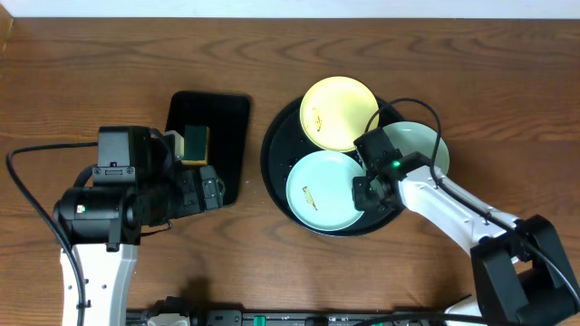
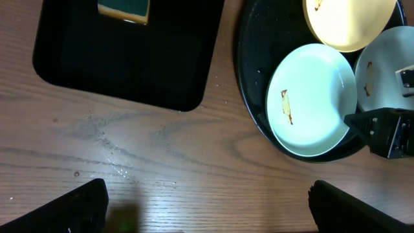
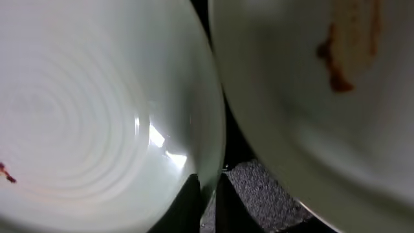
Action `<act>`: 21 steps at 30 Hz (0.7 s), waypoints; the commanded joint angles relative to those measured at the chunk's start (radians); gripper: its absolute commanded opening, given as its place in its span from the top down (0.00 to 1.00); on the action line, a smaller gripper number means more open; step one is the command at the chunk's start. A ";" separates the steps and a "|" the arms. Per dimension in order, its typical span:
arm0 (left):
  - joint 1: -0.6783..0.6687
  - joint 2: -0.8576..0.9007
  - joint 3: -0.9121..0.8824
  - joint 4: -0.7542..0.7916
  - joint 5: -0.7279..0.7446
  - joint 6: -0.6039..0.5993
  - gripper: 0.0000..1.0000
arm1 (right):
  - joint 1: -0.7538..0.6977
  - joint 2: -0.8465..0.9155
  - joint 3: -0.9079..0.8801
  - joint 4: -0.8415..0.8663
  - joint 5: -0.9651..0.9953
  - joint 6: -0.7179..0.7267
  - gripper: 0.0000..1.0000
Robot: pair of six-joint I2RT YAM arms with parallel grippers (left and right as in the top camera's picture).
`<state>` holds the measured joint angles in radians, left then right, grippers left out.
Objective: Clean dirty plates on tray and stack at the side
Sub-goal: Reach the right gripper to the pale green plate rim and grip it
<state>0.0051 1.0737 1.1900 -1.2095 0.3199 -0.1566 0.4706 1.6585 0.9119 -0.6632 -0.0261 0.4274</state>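
The round black tray [image 1: 275,145] holds three plates. The pale yellow plate [image 1: 337,113] lies at the back, one mint-green plate [image 1: 319,190] at the front left, the other mint-green plate [image 1: 424,145] at the right. Each has a brownish smear. My right gripper [image 1: 364,188] is shut on the right rim of the front mint plate [image 3: 84,110], one finger on each side of the rim [image 3: 207,200]. The right mint plate [image 3: 323,110] lies next to it. My left gripper [image 1: 216,187] is open and empty over bare wood [image 2: 207,207], left of the tray [image 2: 249,77].
A smaller rectangular black tray [image 1: 227,118] lies left of the round one, with a yellow-green sponge [image 1: 193,140] at its back left, also in the left wrist view [image 2: 124,8]. Small water drops [image 2: 110,158] lie on the wood in front of it.
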 commanded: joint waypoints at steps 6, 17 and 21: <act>-0.002 0.000 0.009 -0.006 0.008 0.003 0.01 | 0.008 0.006 -0.005 0.006 -0.104 0.146 0.99; -0.002 0.000 0.009 -0.006 0.008 0.003 0.01 | -0.038 -0.002 0.005 0.036 -0.180 -0.050 0.80; -0.002 0.000 0.009 -0.005 0.008 0.003 0.01 | -0.047 -0.002 0.005 0.072 -0.125 -0.091 0.73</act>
<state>0.0051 1.0737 1.1900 -1.2098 0.3199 -0.1566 0.4377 1.6585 0.9123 -0.6170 -0.1902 0.4122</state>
